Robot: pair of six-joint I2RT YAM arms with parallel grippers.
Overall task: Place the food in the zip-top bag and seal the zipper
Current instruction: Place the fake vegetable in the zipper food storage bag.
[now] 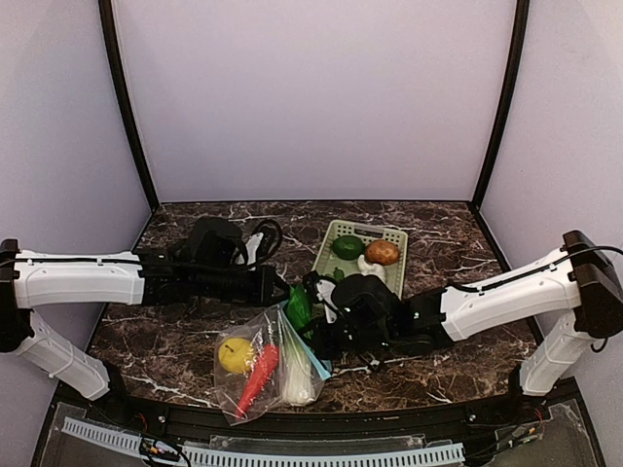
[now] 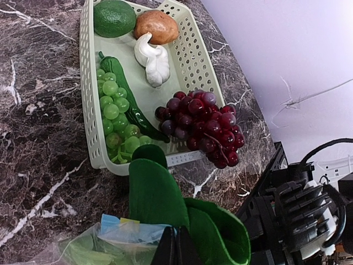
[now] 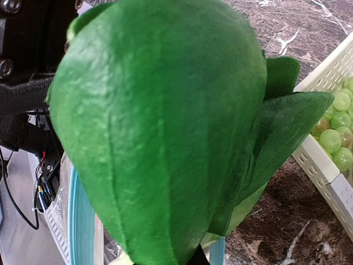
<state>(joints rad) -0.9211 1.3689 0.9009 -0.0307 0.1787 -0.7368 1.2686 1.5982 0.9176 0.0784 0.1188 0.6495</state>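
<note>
- Right gripper (image 1: 316, 313), on the white arm reaching in from the right, was clenched on a green plastic leafy vegetable (image 3: 165, 127) and held it partly inside the bag, its leaves sticking out of the mouth.
- Left gripper (image 1: 279, 289), on the opposite white arm, looked pinched shut on the upper rim of the bag, apparently holding the mouth open.
- A pale green lattice basket (image 2: 84, 83) stood just behind the bag. It held purple toy grapes (image 2: 204, 127), green toy grapes (image 2: 113, 105), a brown toy potato (image 2: 157, 26) and a white toy bulb (image 2: 151, 58).
- The clear plastic zip-top bag (image 1: 226, 384) rested on the dark marble-patterned table (image 1: 156, 341), near its front edge.
- Inside the bag lay a yellow toy fruit (image 1: 236, 355) and a long red toy pepper (image 1: 258, 377).
- The teal-blue zipper strip (image 3: 80, 221) ran beside the leaf, unsealed.
- Filling looked partway done. The next move called for lowering the leaf the rest of the way through the opening and letting go without dragging the rim from the left fingers. The basket items and the sealing remained.
</note>
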